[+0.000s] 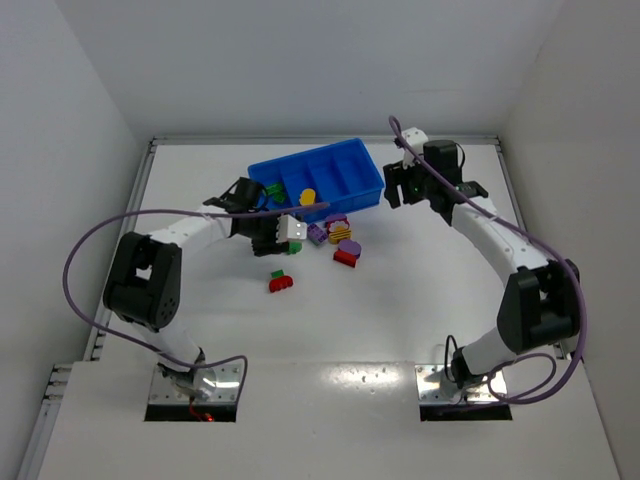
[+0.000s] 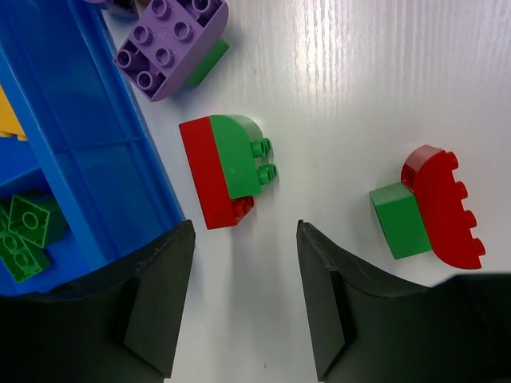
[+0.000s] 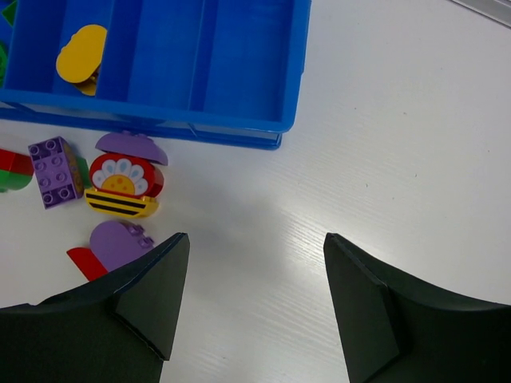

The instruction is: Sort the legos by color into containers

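Blue tray [image 3: 207, 124]: it sits toward the far side of the tabletop [image 1: 420, 290], with its four compartments side by side. I see green bricks [image 2: 24, 235] in the leftmost one and a yellow piece [image 3: 80, 56] in the next.
Left pincer [image 2: 243, 231]: released, with its fingers apart over bare tabletop and nothing between them. It hangs just beside the tray's near wall.
Red-and-green brick [image 2: 227, 167]: it lies on its side just ahead of my left pincer's gap, nearer the finger on the tray side. It touches neither finger and sits close to the tray wall but apart from it.
Red arch with green block [image 2: 431, 207]: it lies on the tabletop ahead of the finger away from the tray, outside the gap and apart from the red-and-green brick.
Purple brick [image 2: 168, 44]: farther ahead of my left pincer, resting on a green piece, near the tray wall.
Right pincer [image 3: 255, 239]: released, with its fingers wide over bare tabletop, near the tray's right-hand corner.
Flower-printed red piece [image 3: 120, 171]: it lies left of my right pincer's gap, with a yellow striped piece [image 3: 120, 206] against it and a purple dome [image 3: 132, 148] at the tray wall.
Purple rounded brick [image 3: 116, 239]: it sits on a red piece and is the nearest piece to my right pincer's left finger. They do not touch.
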`<control>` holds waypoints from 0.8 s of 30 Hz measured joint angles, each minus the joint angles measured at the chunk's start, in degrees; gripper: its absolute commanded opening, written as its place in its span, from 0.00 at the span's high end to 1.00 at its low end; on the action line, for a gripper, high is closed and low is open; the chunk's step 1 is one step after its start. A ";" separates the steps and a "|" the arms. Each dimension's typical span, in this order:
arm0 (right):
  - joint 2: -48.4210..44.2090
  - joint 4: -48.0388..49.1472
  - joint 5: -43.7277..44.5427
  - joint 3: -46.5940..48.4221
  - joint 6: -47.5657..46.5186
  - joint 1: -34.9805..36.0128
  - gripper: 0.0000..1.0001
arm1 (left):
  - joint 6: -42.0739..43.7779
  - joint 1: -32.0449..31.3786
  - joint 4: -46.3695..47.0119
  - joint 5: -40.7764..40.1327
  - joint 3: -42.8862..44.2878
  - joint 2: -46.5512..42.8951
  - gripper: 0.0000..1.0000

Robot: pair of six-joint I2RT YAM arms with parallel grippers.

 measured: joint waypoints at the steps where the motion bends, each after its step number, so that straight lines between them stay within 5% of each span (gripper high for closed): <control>1: 0.00 -0.02 -0.20 0.00 0.02 -0.17 0.30 | 0.17 0.00 0.13 0.07 0.00 0.22 0.40; 24: 0.50 0.02 -3.10 0.00 1.57 -3.17 0.30 | 1.03 0.28 0.68 -0.20 5.97 9.81 0.41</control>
